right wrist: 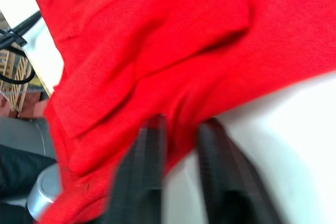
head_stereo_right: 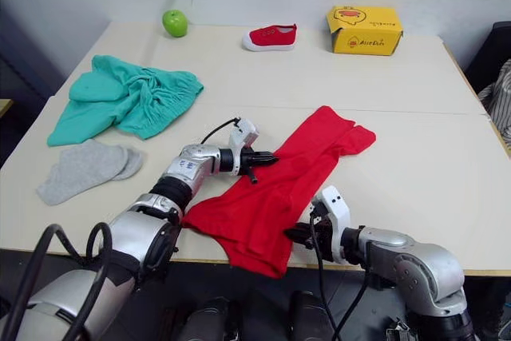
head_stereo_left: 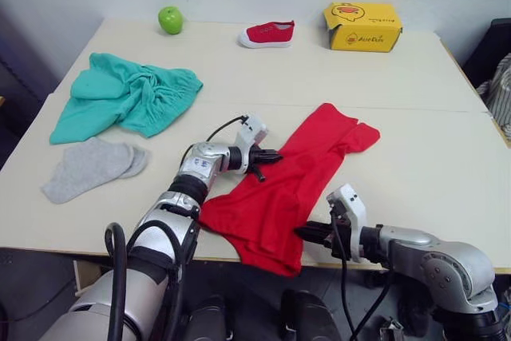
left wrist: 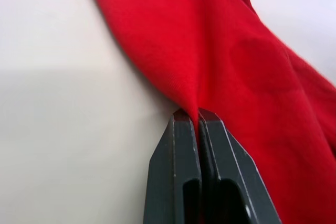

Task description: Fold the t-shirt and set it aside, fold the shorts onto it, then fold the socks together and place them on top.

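Left tool point(head_stereo_left: 267, 156): my fingers were pinched tight on the t-shirt's point(head_stereo_left: 291, 189) edge — gathered for folding.
Right tool point(head_stereo_left: 313, 231): fingers parted, reaching at the hem overhanging the surface point(head_stereo_left: 431, 157) — not gripping.
T-shirt: stretched between my tools.

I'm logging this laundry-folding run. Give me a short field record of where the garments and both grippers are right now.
t-shirt: lying long and narrow on the table, near end hanging over the front edge
left gripper: shut on the t-shirt's side edge
right gripper: open, at the t-shirt's near edge
shorts: crumpled, far left
socks: flat, overlapping, in front of the shorts
other items: apple, shoe, yellow box along the far side
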Robot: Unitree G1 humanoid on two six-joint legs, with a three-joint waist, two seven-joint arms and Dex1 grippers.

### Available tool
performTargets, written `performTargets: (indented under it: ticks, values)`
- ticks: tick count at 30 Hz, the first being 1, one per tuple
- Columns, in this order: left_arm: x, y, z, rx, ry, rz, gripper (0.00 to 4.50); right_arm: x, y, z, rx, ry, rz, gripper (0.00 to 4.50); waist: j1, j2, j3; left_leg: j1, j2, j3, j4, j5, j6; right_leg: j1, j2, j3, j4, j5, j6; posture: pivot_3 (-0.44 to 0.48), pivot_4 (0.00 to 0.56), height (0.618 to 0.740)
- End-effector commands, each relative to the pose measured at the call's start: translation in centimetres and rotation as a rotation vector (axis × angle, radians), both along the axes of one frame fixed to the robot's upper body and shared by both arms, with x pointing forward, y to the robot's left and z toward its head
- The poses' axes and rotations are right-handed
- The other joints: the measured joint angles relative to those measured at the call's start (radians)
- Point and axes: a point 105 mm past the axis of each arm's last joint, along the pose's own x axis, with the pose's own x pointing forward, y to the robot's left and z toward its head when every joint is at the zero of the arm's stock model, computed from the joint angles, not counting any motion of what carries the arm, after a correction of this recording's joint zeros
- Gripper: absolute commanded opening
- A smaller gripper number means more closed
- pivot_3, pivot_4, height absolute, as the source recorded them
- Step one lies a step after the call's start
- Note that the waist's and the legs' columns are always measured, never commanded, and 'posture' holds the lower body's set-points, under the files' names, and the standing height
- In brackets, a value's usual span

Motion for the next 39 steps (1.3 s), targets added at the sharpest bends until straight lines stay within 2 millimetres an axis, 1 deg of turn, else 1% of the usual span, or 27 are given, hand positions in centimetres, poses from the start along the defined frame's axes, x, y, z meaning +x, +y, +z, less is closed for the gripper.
performTargets:
  ticks: [1,3,5,7,10,13,17,22,24,25,27,28,30,31,33,34,35,36,37,39]
  values:
    - [0.4,2.9,-0.6,-0.062,0.011,0.126,0.00,1.4,-0.7,0.1,-0.015,-0.012,0.002,0.05,-0.009,0.000,0.000,0.000,0.000,0.000,0.000,0.000,0.000,0.000,0.000,0.000,0.000,0.000,0.000,0.000,0.150,0.740]
    - [0.9,4.4,0.2,-0.116,-0.021,0.214,0.00,2.5,-0.8,0.4,-0.018,-0.038,0.007,0.05,-0.020,0.000,0.000,0.001,0.000,0.000,0.001,0.000,0.000,0.000,0.000,0.000,0.002,0.000,0.000,0.000,0.150,0.740]
    - [1.6,6.3,1.3,-0.181,-0.061,0.327,0.00,3.9,-1.0,0.8,-0.024,-0.066,0.011,0.05,-0.024,0.000,0.000,0.001,0.001,0.000,0.002,0.000,0.000,0.000,-0.001,0.001,0.005,0.000,0.000,0.000,0.150,0.740]
    - [1.8,7.6,1.9,-0.212,-0.081,0.400,0.00,4.9,-1.0,1.2,-0.025,-0.087,0.018,0.05,-0.025,0.000,0.000,0.001,0.001,0.001,0.002,0.001,-0.001,0.000,-0.001,0.002,0.007,0.000,0.000,0.000,0.150,0.740]
    - [1.6,9.0,1.5,-0.196,-0.090,0.449,0.00,6.9,-1.0,1.6,-0.033,-0.119,0.027,0.05,-0.020,0.001,0.001,0.001,0.001,0.000,0.003,0.001,-0.001,-0.001,-0.001,0.001,0.008,0.000,0.000,0.000,0.150,0.740]
    - [1.4,9.7,1.2,-0.189,-0.095,0.468,0.00,8.6,-0.8,1.8,-0.016,-0.121,0.031,0.05,-0.017,0.001,0.001,0.000,0.000,0.001,0.004,0.001,-0.001,0.000,-0.001,0.001,0.009,0.000,0.000,0.000,0.150,0.740]
    - [1.2,10.0,0.8,-0.165,-0.104,0.460,0.00,9.5,-0.3,1.9,0.005,-0.110,0.053,0.05,-0.018,0.001,0.001,-0.001,0.000,0.001,0.005,0.001,-0.001,0.000,-0.001,0.001,0.009,0.000,0.000,0.000,0.150,0.740]
    - [0.7,10.8,0.4,-0.132,-0.111,0.446,0.00,8.7,0.0,2.6,0.059,-0.090,0.091,0.05,-0.020,0.001,0.001,0.000,0.000,0.001,0.005,0.000,-0.001,0.000,-0.001,0.001,0.009,0.000,0.000,0.000,0.150,0.740]
    - [0.2,12.0,0.6,-0.070,-0.161,0.434,0.47,7.7,-0.4,3.7,0.082,-0.142,0.134,0.49,-0.021,0.001,0.001,0.000,0.001,0.001,0.005,0.000,-0.001,-0.001,-0.001,0.001,0.009,0.000,0.000,0.000,0.150,0.740]
    - [-0.4,12.8,1.1,-0.018,-0.226,0.411,0.71,7.3,-1.1,4.4,0.067,-0.201,0.152,0.74,-0.021,0.001,0.001,-0.001,0.001,0.001,0.004,0.000,-0.002,-0.001,-0.001,0.001,0.008,0.000,0.000,0.000,0.150,0.740]
    - [-1.8,14.1,1.7,0.071,-0.327,0.343,1.30,7.1,-2.7,5.6,0.004,-0.375,0.176,1.38,-0.022,0.003,0.002,-0.001,0.001,0.001,0.003,0.000,-0.002,-0.002,0.000,0.001,0.008,0.000,0.000,0.000,0.150,0.740]
    - [-2.4,14.6,2.1,0.101,-0.379,0.315,1.69,7.2,-3.4,6.0,-0.034,-0.450,0.179,1.78,-0.022,0.003,0.002,-0.001,0.000,0.003,0.002,-0.001,-0.003,-0.002,0.000,0.002,0.007,0.000,0.000,0.000,0.150,0.740]
    - [-4.0,15.7,2.6,0.173,-0.479,0.232,2.31,7.3,-4.9,6.3,-0.145,-0.616,0.224,2.47,-0.020,0.003,0.002,-0.001,0.000,0.004,0.002,-0.001,-0.003,-0.003,0.000,0.002,0.007,0.000,0.000,0.000,0.150,0.740]
    - [-5.1,16.0,2.8,0.227,-0.548,0.161,2.63,7.0,-5.9,5.6,-0.241,-0.685,0.284,2.82,-0.019,0.003,0.002,0.000,0.000,0.004,0.002,-0.001,-0.002,-0.003,0.000,0.002,0.007,0.000,0.000,0.000,0.150,0.740]
    - [-7.3,16.6,2.6,0.330,-0.661,0.015,3.29,6.3,-6.9,4.7,-0.360,-0.805,0.418,3.57,-0.017,0.003,0.003,0.000,0.000,0.004,0.002,-0.001,-0.002,-0.002,-0.001,0.002,0.006,0.000,0.000,0.000,0.150,0.740]
    - [-8.7,17.0,1.9,0.411,-0.719,-0.085,3.59,5.9,-7.1,4.3,-0.399,-0.889,0.488,3.87,-0.017,0.003,0.003,0.000,0.001,0.004,0.002,-0.001,-0.002,-0.001,-0.001,0.001,0.005,0.000,0.000,0.000,0.150,0.740]
    - [-9.5,17.4,1.4,0.462,-0.753,-0.152,3.94,5.8,-7.2,4.1,-0.418,-0.951,0.534,4.26,-0.018,0.003,0.003,0.001,0.001,0.004,0.001,-0.002,-0.003,-0.001,-0.001,0.001,0.002,0.000,0.000,0.000,0.150,0.740]
    - [-10.3,17.7,0.9,0.499,-0.772,-0.212,4.26,5.7,-7.2,3.7,-0.435,-0.986,0.570,4.50,-0.019,0.004,0.003,0.001,0.001,0.005,0.001,-0.002,-0.003,-0.001,-0.001,0.002,0.001,0.000,0.000,0.000,0.150,0.740]
    - [-11.1,17.7,0.4,0.524,-0.794,-0.274,4.47,5.7,-7.3,3.2,-0.453,-1.023,0.600,4.50,-0.019,0.005,0.003,0.001,0.001,0.005,0.001,-0.002,-0.003,-0.001,-0.001,0.002,0.000,0.000,0.000,0.000,0.150,0.740]
    - [-12.4,17.2,-0.4,0.559,-0.844,-0.393,4.47,5.7,-7.1,2.3,-0.474,-1.070,0.652,4.50,-0.019,0.006,0.004,0.001,0.001,0.005,0.001,-0.002,-0.002,-0.001,-0.001,0.002,0.001,0.000,0.000,0.000,0.150,0.740]
